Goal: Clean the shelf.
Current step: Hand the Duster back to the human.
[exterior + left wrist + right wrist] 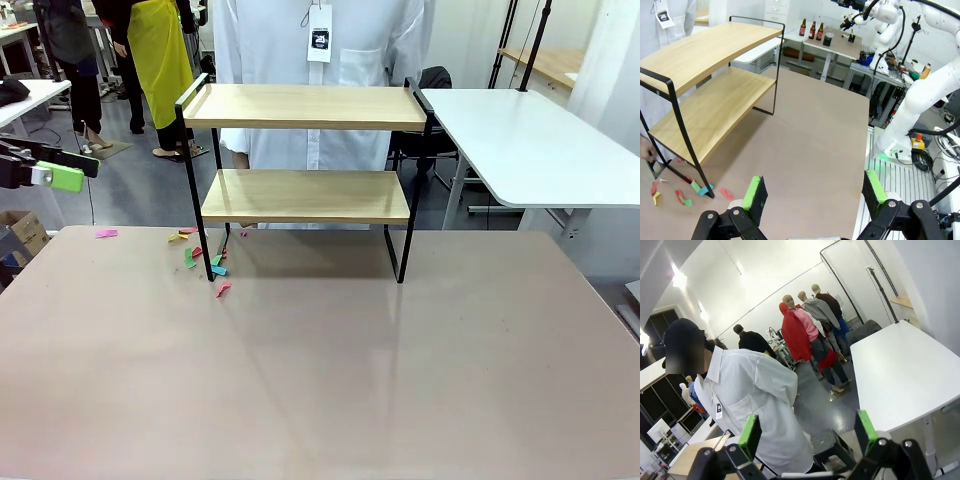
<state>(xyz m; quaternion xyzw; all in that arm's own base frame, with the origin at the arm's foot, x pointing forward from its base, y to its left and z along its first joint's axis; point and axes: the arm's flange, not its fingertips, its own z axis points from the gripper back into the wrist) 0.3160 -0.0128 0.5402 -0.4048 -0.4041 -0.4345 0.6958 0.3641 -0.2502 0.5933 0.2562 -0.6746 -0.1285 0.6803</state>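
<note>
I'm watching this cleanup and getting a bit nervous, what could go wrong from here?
1. The colored scraps lie around the front left leg of the shelf; sweeping them might catch that leg and shift the shelf.
2. The person stands right behind the shelf, so a push could send it toward them.
3. The left claw is open well above table height, off to the left of the scraps; the thin pieces may slip past its pads.
</note>
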